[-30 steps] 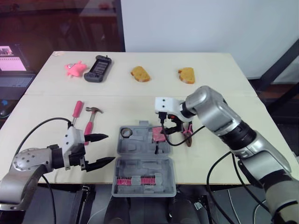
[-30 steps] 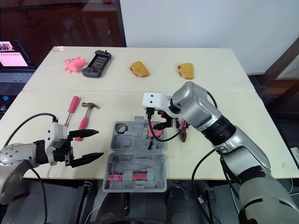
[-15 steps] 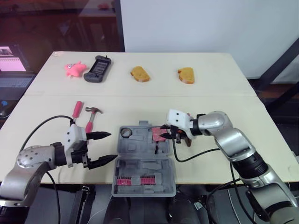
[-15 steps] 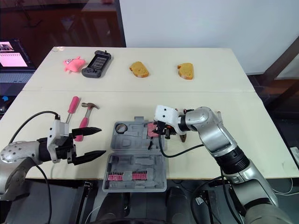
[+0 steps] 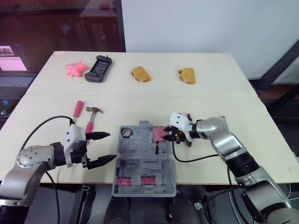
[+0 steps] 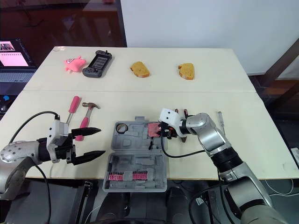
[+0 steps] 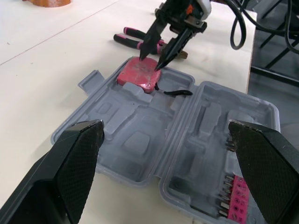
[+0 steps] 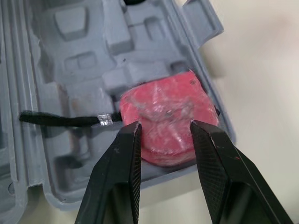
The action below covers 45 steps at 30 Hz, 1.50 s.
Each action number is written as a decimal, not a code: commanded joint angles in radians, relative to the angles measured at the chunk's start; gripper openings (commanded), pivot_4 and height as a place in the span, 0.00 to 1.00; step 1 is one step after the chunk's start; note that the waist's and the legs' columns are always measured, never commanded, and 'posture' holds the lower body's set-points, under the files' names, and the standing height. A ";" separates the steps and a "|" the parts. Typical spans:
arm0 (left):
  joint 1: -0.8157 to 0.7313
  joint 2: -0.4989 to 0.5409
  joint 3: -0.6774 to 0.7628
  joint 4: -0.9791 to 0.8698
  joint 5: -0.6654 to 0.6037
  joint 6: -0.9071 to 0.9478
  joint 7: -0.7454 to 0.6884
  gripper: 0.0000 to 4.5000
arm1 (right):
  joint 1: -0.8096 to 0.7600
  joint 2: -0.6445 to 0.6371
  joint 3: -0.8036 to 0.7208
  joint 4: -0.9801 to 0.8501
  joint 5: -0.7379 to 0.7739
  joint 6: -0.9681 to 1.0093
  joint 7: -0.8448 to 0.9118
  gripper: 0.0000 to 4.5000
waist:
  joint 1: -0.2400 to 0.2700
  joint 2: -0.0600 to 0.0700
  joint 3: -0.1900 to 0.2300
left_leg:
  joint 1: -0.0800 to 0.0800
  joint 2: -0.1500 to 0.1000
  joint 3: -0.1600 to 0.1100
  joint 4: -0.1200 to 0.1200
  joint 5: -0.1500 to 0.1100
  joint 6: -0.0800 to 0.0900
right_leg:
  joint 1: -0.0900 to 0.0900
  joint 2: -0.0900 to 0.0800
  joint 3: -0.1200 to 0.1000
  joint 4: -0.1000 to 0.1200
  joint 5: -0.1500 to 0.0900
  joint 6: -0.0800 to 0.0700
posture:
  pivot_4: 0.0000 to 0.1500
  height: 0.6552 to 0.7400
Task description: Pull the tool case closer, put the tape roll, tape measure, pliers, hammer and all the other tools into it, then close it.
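The grey tool case (image 5: 142,165) lies open at the table's front centre. A pink tape measure (image 5: 158,134) sits in its far right corner, and a black tape roll (image 5: 126,132) in the far left corner. My right gripper (image 5: 164,135) is over the tape measure; its narrowed fingers (image 8: 133,140) rest their tips on its top face without clasping it. The pink-handled pliers (image 7: 135,38) lie just right of the case, behind that gripper. Left of the case are the hammer (image 5: 90,120) and a pink-handled screwdriver (image 5: 77,110). My left gripper (image 5: 111,146) is wide open beside the case's left edge.
A thin metal tool (image 6: 220,117) lies right of my right arm. Along the far edge are a pink toy (image 5: 74,68), a dark handheld device (image 5: 97,68) and two bread pieces (image 5: 140,73) (image 5: 186,75). A pink bit holder (image 5: 135,181) sits in the case's near half.
My right arm has dropped low over the table, and its fingers have narrowed from wide open down onto the tape measure. The left gripper has barely shifted.
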 commanded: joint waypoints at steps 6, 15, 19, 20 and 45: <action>-0.006 0.015 0.018 -0.012 -0.002 -0.017 -0.003 1.00 | 0.027 0.034 0.013 0.186 -0.022 -0.062 -0.006 0.39 | 0.001 -0.002 -0.004 | 0.002 0.000 0.000 0.000 0.000 0.000 | 0.003 0.000 0.000 0.000 -0.001 -0.001 | 1.00 0.77; -0.014 0.018 0.013 -0.002 0.001 -0.019 -0.007 1.00 | 0.027 0.028 0.043 0.317 -0.056 -0.128 0.040 0.39 | 0.001 -0.001 -0.006 | 0.017 0.000 0.000 -0.004 -0.001 0.000 | 0.018 0.000 0.000 -0.004 -0.002 -0.002 | 1.00 0.77; -0.021 0.018 0.011 0.007 0.004 -0.020 -0.010 1.00 | -0.006 0.050 0.004 0.340 -0.026 -0.178 0.036 0.39 | 0.001 -0.002 -0.007 | 0.017 0.000 0.000 -0.004 -0.001 0.000 | 0.018 0.000 0.000 -0.004 -0.002 -0.002 | 1.00 0.77; -0.024 0.018 0.011 0.010 0.005 -0.020 -0.011 1.00 | -0.010 0.054 -0.010 0.331 -0.015 -0.191 0.036 0.39 | 0.000 -0.002 -0.007 | 0.017 0.000 0.000 -0.004 -0.001 0.000 | 0.018 0.000 0.000 -0.004 -0.002 -0.002 | 1.00 0.77; 0.114 -0.065 0.357 0.446 0.033 -0.283 0.144 1.00 | 0.829 -0.120 -0.915 -0.562 0.445 0.011 -0.068 0.99 | 0.004 0.002 -0.004 | 0.015 0.000 0.000 -0.007 -0.001 -0.001 | 0.015 0.000 0.000 -0.008 -0.005 -0.006 | 1.00 0.77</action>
